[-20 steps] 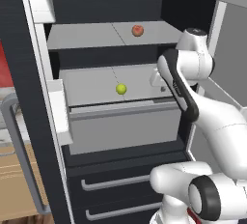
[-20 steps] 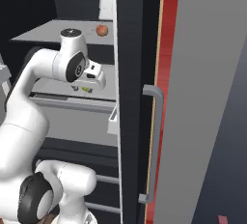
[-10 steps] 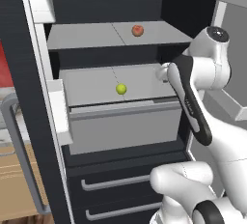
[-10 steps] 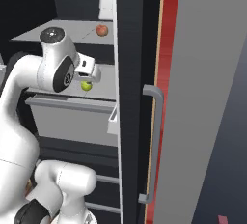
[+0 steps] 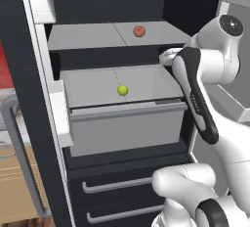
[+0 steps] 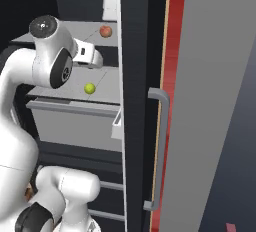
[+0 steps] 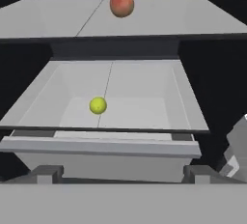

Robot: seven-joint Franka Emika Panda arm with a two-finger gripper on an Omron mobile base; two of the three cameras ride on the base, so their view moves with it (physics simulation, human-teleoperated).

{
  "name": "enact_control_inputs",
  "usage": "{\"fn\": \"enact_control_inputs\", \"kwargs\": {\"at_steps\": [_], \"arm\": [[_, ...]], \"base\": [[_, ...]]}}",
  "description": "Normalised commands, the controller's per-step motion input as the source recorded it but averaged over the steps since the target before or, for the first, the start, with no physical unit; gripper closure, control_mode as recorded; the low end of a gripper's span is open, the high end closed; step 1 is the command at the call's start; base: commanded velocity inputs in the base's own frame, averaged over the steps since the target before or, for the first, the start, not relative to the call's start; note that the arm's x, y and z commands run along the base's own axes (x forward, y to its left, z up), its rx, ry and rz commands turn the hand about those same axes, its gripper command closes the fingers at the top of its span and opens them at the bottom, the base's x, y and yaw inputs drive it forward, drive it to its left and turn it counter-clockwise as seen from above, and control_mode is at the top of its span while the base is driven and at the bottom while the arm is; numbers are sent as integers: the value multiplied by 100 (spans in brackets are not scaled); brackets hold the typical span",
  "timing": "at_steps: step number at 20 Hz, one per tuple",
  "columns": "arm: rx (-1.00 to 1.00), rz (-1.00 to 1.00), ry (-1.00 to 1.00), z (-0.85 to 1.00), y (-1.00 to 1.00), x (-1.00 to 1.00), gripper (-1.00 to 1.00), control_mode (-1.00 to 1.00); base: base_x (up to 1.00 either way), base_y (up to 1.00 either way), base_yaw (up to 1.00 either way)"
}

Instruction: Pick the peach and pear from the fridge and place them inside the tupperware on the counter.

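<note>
The black fridge [image 5: 105,6] stands open. The red-orange peach [image 5: 139,30] [image 6: 105,31] [image 7: 121,3] rests on the grey shelf. Below it, the yellow-green pear [image 5: 122,90] [image 6: 89,88] [image 7: 98,105] lies in the pulled-out grey drawer [image 5: 127,125]. My gripper [image 5: 167,57] [image 6: 94,59] [image 7: 121,174] is open and holds nothing. It hovers at the drawer's right front, level with the shelf edge, apart from both fruits. The tupperware is out of view.
The open fridge door with white bins [image 5: 59,118] and a grey bar handle [image 5: 22,157] stands at the left. A door edge with a handle [image 6: 159,146] stands close on my right. Tan cabinets [image 5: 17,177] show behind the left handle. Two dark drawers [image 5: 122,192] sit below.
My hand has lifted from drawer height to the shelf edge and drawn back a little. The elbow has swung up and to the right. Peach and pear have not moved.
</note>
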Motion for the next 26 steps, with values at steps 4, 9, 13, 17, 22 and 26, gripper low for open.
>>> {"fn": "enact_control_inputs", "kwargs": {"at_steps": [4, 9, 13, 17, 22, 26], "arm": [[0, 0, 0, 66, 0, 28, -100, -100], [0, 0, 0, 27, 0, 46, -100, -100], [0, 0, 6, 0, 2, 65, -100, -100], [0, 0, 2, -4, 6, 74, -100, -100], [0, 0, 1, -7, 17, 83, -100, -100], [0, 0, 0, -15, 14, 77, -100, -100]], "base": [[0, 0, 0], [0, 0, 0], [0, 0, 0], [0, 0, 0], [0, 0, 0], [0, 0, 0]]}}
